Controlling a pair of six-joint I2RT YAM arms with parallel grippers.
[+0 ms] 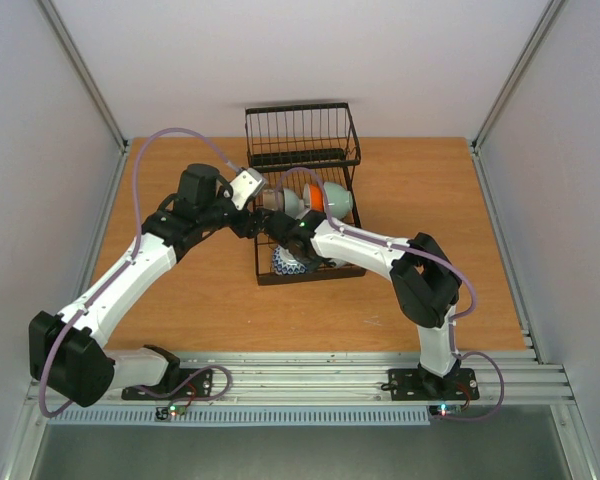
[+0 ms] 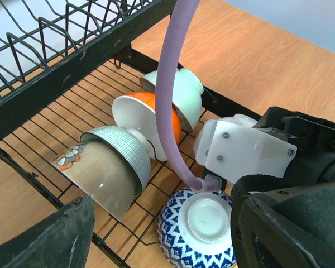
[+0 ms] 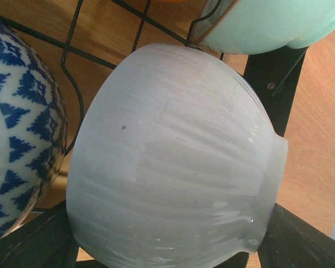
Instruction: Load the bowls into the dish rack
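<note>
Bowls stand on edge in a row in the rack (image 2: 72, 67), centre of the left wrist view: mint bowl (image 2: 184, 95), orange bowl (image 2: 137, 120), striped bowl (image 2: 128, 151) and beige bowl (image 2: 100, 176). At the bottom of that frame a blue bowl (image 2: 204, 231) lies upside down on the wires. We see the right pincer (image 3: 167, 245) spread wide around a white bowl (image 3: 173, 162), a finger against each side, just right of the blue bowl. The left pincer (image 2: 167, 234) hangs wide open and holds nothing. The rack stands mid-table (image 1: 430, 180).
</note>
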